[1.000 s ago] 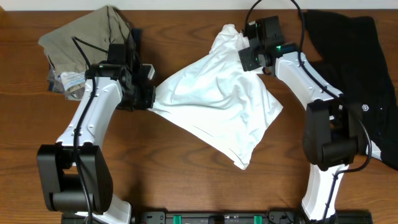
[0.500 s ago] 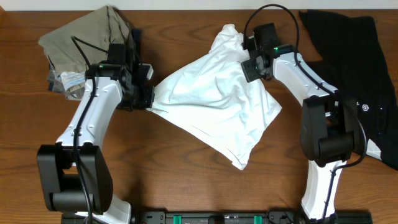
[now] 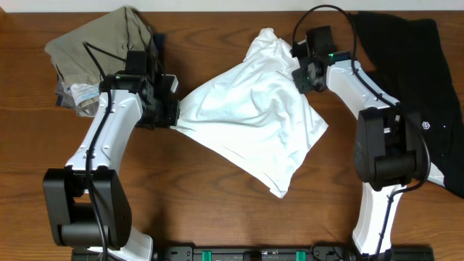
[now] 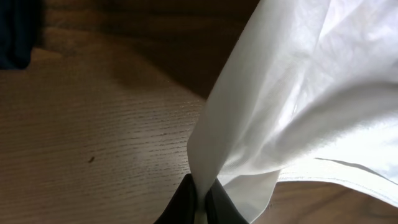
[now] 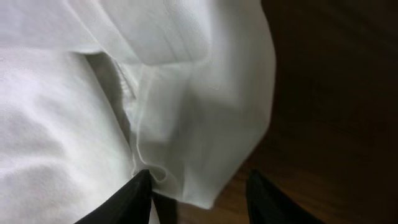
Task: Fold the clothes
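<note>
A white T-shirt (image 3: 254, 123) lies crumpled in the middle of the table, no print showing. My left gripper (image 3: 174, 116) is shut on its left corner; the left wrist view shows the white cloth (image 4: 292, 93) pinched between the jaws (image 4: 200, 202). My right gripper (image 3: 299, 67) is at the shirt's upper right edge. In the right wrist view its jaws (image 5: 199, 193) are open, with a fold of the white cloth (image 5: 186, 93) lying between them. A black garment (image 3: 413, 80) with a small logo lies at the far right.
An olive garment (image 3: 101, 43) is piled at the back left over some other cloth (image 3: 76, 93). A dark blue piece (image 4: 15, 31) lies beside the pile. The wooden table (image 3: 188, 196) is bare in front of the shirt.
My right gripper has moved to the right and slightly toward me along the shirt's upper edge, and the shirt's right part settled a little. The left arm has not moved.
</note>
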Robot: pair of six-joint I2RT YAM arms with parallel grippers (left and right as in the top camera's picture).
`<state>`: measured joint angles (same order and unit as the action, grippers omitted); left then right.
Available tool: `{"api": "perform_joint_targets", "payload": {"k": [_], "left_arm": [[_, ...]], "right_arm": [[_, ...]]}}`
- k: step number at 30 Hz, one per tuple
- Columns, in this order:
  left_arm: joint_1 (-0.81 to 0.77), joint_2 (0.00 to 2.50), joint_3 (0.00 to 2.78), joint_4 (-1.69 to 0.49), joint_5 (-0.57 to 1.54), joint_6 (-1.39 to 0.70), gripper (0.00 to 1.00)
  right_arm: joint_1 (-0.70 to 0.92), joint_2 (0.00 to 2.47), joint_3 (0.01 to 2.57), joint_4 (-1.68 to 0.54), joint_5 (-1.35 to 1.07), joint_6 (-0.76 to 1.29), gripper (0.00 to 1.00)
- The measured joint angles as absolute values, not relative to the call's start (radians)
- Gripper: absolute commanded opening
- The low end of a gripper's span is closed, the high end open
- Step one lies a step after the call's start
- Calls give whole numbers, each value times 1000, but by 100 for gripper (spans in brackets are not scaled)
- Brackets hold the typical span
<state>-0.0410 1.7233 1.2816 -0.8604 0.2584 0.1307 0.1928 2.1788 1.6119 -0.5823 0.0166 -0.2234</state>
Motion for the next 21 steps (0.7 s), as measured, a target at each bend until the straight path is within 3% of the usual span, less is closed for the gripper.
{"api": "perform_joint_targets", "payload": {"k": [6,13,21], "left_arm": [[-41,1723,1282,-860,258,131,6],[-41,1723,1282,-860,258,131,6],[-41,1723,1282,-860,258,131,6]], "right_arm": [[193,2180,1612,-582,-37,-250,57],[193,2188,1612,-582,-65,-252,54],[193,2227,1613,-570,-79,-258,34]]}}
